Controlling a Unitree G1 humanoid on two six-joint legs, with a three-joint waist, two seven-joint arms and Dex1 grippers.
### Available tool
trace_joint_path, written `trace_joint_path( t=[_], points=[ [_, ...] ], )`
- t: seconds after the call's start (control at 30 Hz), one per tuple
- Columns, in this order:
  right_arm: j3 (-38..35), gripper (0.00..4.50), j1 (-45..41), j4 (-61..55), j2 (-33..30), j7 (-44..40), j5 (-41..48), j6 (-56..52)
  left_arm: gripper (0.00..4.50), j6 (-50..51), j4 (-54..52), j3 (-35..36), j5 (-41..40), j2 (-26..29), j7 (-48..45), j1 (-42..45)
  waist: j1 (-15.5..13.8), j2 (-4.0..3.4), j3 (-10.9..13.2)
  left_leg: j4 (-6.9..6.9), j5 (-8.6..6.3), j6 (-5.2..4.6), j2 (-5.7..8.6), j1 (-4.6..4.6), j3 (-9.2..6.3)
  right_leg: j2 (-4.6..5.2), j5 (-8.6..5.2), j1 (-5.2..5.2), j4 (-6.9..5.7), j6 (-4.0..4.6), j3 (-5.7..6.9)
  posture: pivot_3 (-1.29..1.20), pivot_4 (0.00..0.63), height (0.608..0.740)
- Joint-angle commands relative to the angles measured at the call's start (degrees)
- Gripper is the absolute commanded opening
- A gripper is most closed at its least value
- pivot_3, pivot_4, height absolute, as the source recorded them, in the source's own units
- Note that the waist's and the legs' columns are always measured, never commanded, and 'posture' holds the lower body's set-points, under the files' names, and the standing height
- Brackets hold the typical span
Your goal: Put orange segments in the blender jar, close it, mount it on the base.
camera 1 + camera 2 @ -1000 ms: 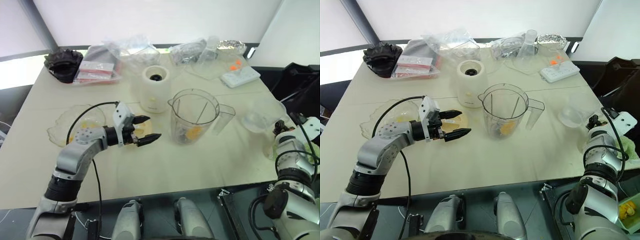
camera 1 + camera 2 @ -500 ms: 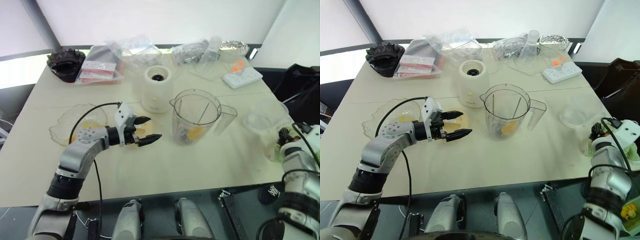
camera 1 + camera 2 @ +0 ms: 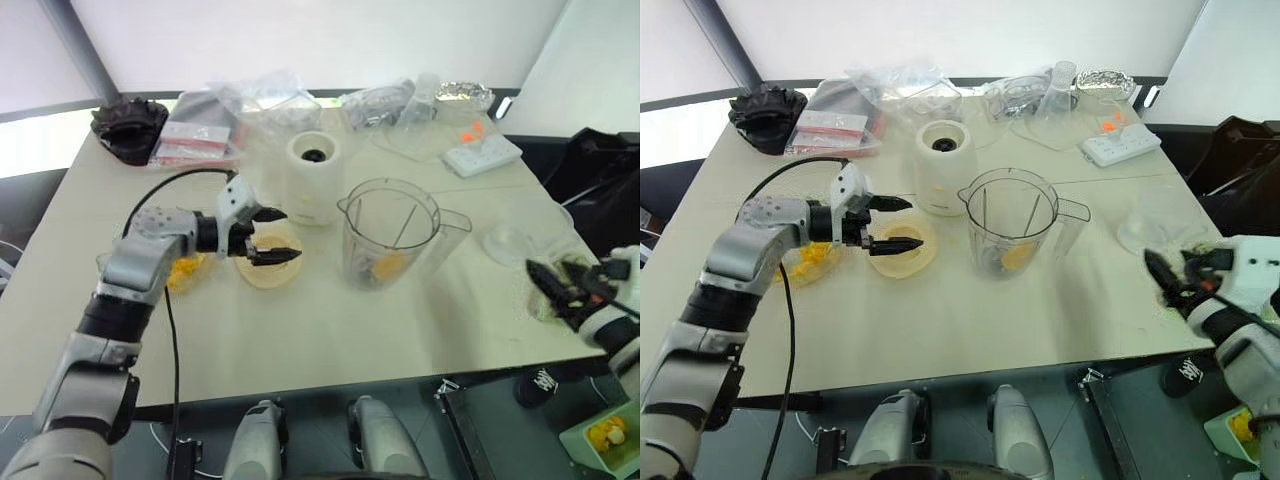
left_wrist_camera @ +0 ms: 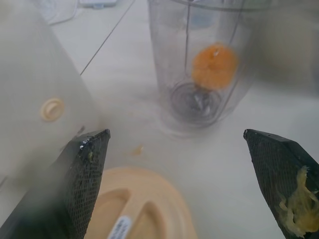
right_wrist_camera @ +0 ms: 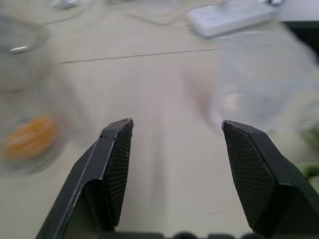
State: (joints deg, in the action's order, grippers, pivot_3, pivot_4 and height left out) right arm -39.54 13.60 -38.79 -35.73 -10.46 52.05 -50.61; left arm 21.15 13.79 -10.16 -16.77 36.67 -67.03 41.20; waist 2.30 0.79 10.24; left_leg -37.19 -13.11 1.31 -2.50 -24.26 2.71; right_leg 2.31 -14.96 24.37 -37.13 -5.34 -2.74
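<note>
The clear blender jar [image 3: 388,235] stands upright mid-table with an orange segment [image 3: 388,264] at its bottom, by the blade. To its left lies a flat pale-yellow lid [image 3: 268,270]. My left gripper [image 3: 277,236] hovers well above that lid, open and empty, with pulp stuck on one finger [image 4: 294,204]. The cream-white base [image 3: 313,180] stands behind the lid. More orange segments [image 3: 182,270] lie in a shallow clear dish under my left forearm. My right gripper [image 3: 550,285] is open and empty at the table's right edge, pointing toward the jar [image 5: 30,137].
A clear cup [image 3: 510,243] sits on the table beside my right gripper. Along the far edge lie plastic bags [image 3: 260,100], a black bundle [image 3: 128,122], a white power strip [image 3: 480,153] and crumpled foil [image 3: 462,93].
My left gripper moved slightly away from the front edge, ending over the lid. My right arm swung up and inward, bringing its gripper over the table's right edge.
</note>
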Motion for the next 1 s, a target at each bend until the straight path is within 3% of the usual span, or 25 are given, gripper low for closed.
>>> trace_joint_path(
  t=[0.03, 0.07, 0.17, 0.27, 0.43, 0.63, 0.73, 0.83, 1.0],
  points=[
    [-1.02, 2.94, 1.14, -7.71, -1.09, 0.34, 6.45, -0.82, 4.50, -7.84, 10.69, -1.42, 4.13, 1.32, -6.36, 6.80, -0.10, 0.06, 0.03, -0.01, 0.00, 0.00, 0.01, -0.01, 0.00, 0.01, 0.00, 0.00, 0.00, 0.00, 0.00, 0.00, 0.150, 0.740],
    [-1.07, 2.94, 2.09, -9.31, -1.19, 0.38, 7.28, -0.62, 4.50, -11.27, 16.08, -2.72, 6.31, 1.16, -8.47, 10.15, -0.19, 0.12, 0.06, -0.03, 0.00, 0.00, 0.01, -0.01, 0.00, 0.02, 0.00, 0.00, -0.01, 0.01, 0.00, 0.00, 0.150, 0.740],
    [-0.18, 2.99, 3.48, -12.85, -1.08, 1.85, 9.13, -0.04, 3.72, -20.18, 32.00, -5.55, 11.88, -0.34, -12.24, 19.03, -0.97, 0.31, 0.09, -0.07, 0.00, 0.00, 0.02, -0.07, -0.03, 0.02, 0.00, 0.00, 0.05, 0.03, 0.05, 0.00, 0.150, 0.740],
    [1.65, 2.99, 3.52, -14.82, -0.43, 4.79, 10.20, 0.63, 2.30, -28.90, 43.88, -7.47, 17.28, -2.46, -10.86, 24.21, -1.53, 0.38, 0.07, -0.06, -0.01, -0.02, 0.05, -0.13, 0.02, 0.06, -0.01, 0.01, 0.17, 0.03, 0.05, 0.00, 0.150, 0.740],
    [3.96, 2.99, 5.74, -17.67, 0.52, 8.28, 10.20, 2.07, 2.30, -34.89, 54.03, -7.64, 21.70, -6.61, -9.71, 27.93, -1.74, 0.55, 0.12, -0.06, -0.05, -0.08, 0.08, -0.26, 0.01, 0.12, -0.01, 0.05, 0.22, -0.01, 0.09, 0.00, 0.150, 0.740],
    [6.52, 2.99, 8.09, -20.37, 1.70, 12.48, 10.07, 4.09, 2.30, -35.75, 58.98, -9.05, 27.80, -9.17, -7.04, 28.95, -1.60, 0.75, 0.11, -0.11, -0.05, -0.08, 0.06, -0.25, -0.01, 0.12, 0.00, 0.05, 0.15, -0.02, 0.11, 0.00, 0.150, 0.740],
    [7.70, 2.99, 8.62, -20.93, 1.79, 14.17, 9.85, 5.06, 3.12, -37.51, 59.81, -8.84, 29.49, -9.82, -4.15, 28.84, -1.54, 0.76, 0.10, -0.13, -0.05, -0.08, 0.04, -0.22, -0.01, 0.10, 0.00, 0.05, 0.07, -0.02, 0.10, 0.00, 0.150, 0.740],
    [9.50, 2.99, 8.97, -21.20, 1.50, 15.42, 9.87, 6.17, 4.44, -38.65, 60.56, -8.81, 30.85, -10.46, -2.38, 28.64, -1.63, 0.79, 0.09, -0.13, -0.05, -0.08, 0.03, -0.22, -0.03, 0.10, 0.02, 0.05, 0.07, -0.04, 0.11, 0.00, 0.150, 0.740],
    [12.95, 2.99, 7.45, -20.80, 0.74, 16.94, 9.17, 6.39, 4.44, -38.54, 61.97, -9.15, 33.31, -12.68, 2.28, 28.34, -1.69, 0.81, 0.08, -0.16, -0.05, -0.08, 0.04, -0.24, -0.02, 0.11, 0.08, 0.05, 0.07, -0.15, 0.11, 0.00, 0.150, 0.740]
  ],
)
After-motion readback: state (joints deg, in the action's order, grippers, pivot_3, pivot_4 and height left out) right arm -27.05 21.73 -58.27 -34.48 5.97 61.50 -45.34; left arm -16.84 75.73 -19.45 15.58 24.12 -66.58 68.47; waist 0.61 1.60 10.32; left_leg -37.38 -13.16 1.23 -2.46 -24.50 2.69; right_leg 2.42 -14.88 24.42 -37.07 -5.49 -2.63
